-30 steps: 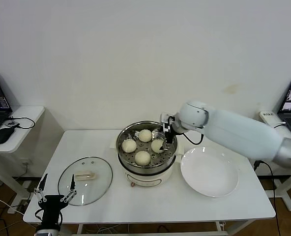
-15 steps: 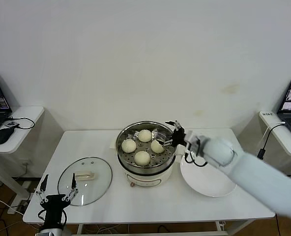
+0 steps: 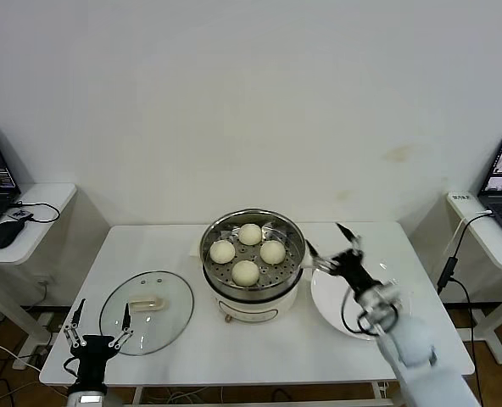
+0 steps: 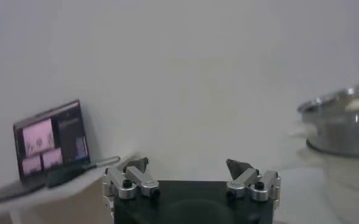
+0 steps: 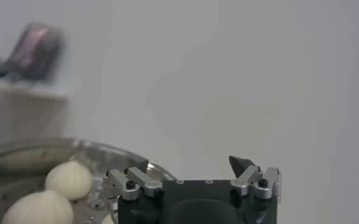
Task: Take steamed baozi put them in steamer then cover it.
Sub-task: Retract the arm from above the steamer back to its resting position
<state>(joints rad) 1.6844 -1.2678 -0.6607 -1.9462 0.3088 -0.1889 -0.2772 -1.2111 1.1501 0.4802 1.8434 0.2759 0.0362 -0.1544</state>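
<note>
A white table (image 3: 259,356) stands against a plain white wall, with side desks carrying laptops at both edges of the head view. Nearest the robot, the left gripper (image 3: 97,337) hangs at the table's front left corner, fingers spread wide and empty, just in front of the cover (image 3: 147,311), which lies flat on the table with its cream handle up. On the right, the right gripper (image 3: 334,244) is raised over the white plate (image 3: 378,326), beside the steamer (image 3: 253,270), fingers wide apart and holding nothing. The steamer sits at table centre. All four steamed baozi (image 3: 246,271) rest on its perforated tray, uncovered, near one another.
</note>
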